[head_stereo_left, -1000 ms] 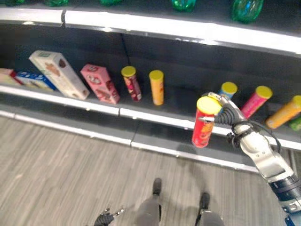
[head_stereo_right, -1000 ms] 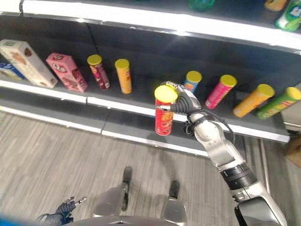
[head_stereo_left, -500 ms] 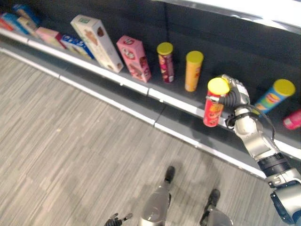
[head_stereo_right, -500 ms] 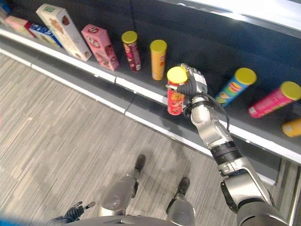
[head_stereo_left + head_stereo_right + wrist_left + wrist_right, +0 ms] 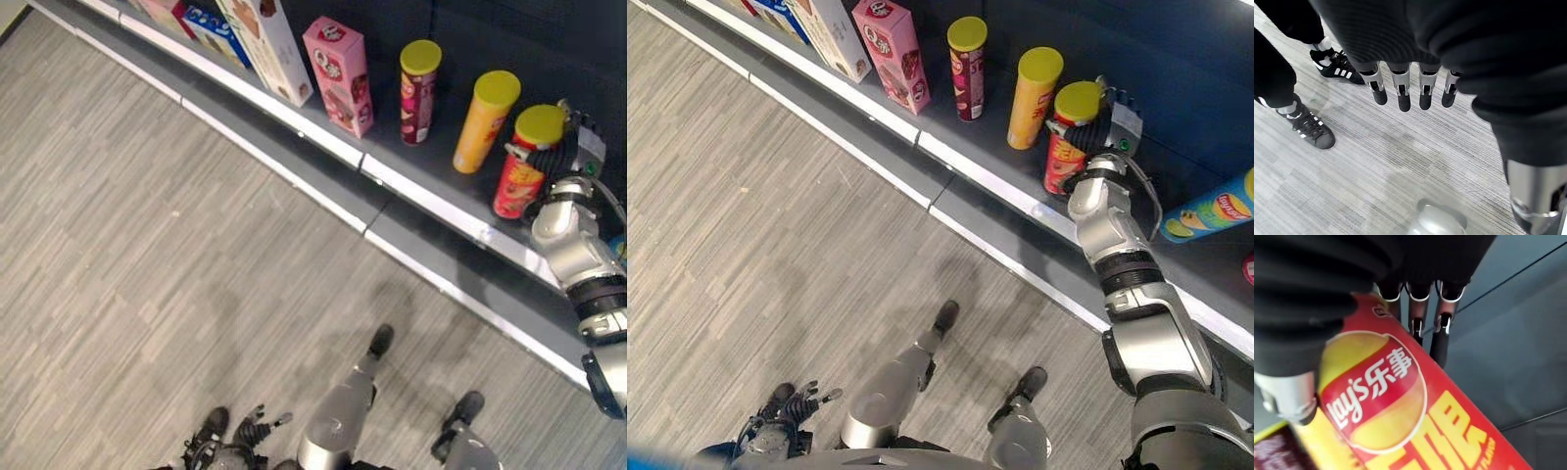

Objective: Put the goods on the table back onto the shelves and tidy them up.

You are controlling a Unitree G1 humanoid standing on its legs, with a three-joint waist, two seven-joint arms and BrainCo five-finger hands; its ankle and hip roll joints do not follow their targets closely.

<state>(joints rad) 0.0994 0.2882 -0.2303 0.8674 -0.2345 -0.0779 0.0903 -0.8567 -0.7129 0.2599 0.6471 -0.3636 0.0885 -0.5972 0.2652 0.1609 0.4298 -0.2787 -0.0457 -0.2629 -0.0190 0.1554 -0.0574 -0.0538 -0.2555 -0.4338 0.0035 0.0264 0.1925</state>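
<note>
1. Gripping the red can (image 5: 516, 174) near its yellow lid, the right hand (image 5: 1107, 119) has its fingers (image 5: 1439, 340) curled round the tube and the thumb pressing the opposite side, as the right wrist view shows. The can stands roughly upright over the shelf (image 5: 421, 196), just beside the yellow can (image 5: 484, 121); whether its base touches the shelf I cannot tell.

2. Letting go before the base sits flat is the main risk, in my judgement. A tall, narrow tube released at a slight tilt would likely topple, and a fall forward would carry it over the shelf edge to the floor (image 5: 157, 255).

3. The yellow can is very close on the left. Any sideways drift of the hand while setting down could knock it over, and it could in turn strike the maroon can (image 5: 418, 78) next along, with the pink box (image 5: 340, 73) beyond.

4. Opening the fingers unevenly could drag the can: the hold is high on the tube, so a catching fingertip would tip it from the top, where it has least resistance.

5. The blue can (image 5: 1215, 211) stands upright on the shelf to the right; pulling the arm back wide could brush it.

6. The left hand (image 5: 1410, 88) hangs by the floor with fingers loosely straight, holding nothing, near a person's shoes (image 5: 1312, 129).
</note>
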